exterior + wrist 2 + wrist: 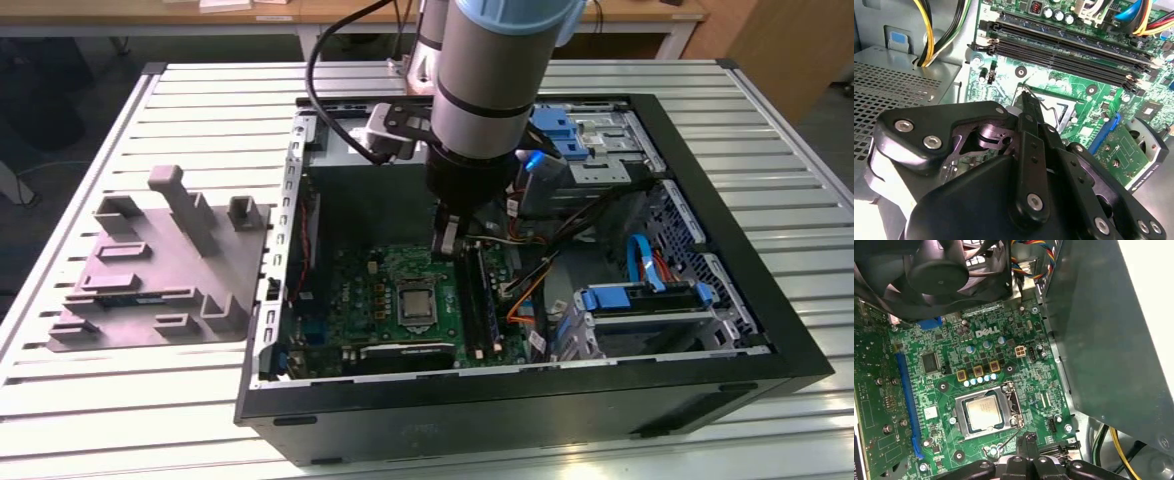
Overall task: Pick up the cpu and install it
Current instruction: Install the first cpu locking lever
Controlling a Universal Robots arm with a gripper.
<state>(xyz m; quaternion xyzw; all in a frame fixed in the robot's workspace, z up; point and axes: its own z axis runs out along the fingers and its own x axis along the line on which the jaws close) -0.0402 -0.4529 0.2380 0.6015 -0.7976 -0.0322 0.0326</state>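
The cpu (985, 412), a small square chip with a pale silvery top, lies flat inside the metal-framed socket (961, 402) on the green motherboard. In the exterior view the cpu (416, 303) shows in the middle of the board inside the open computer case. My gripper (451, 243) hangs just above the board, a little beyond the socket's far edge. Its fingers meet in one narrow tip with nothing between them in both wrist views (1026, 100) (1027, 439). That tip stands beside the socket's edge, apart from the chip.
A grey plastic tray (160, 270) with upright blocks lies on the table at the exterior view's left. Memory slots (1064, 50), a black fan (949, 270), a perforated grey box (899, 80), loose cables (534, 285) and blue drive brackets (641, 300) crowd the case. Case walls (1104, 330) close in.
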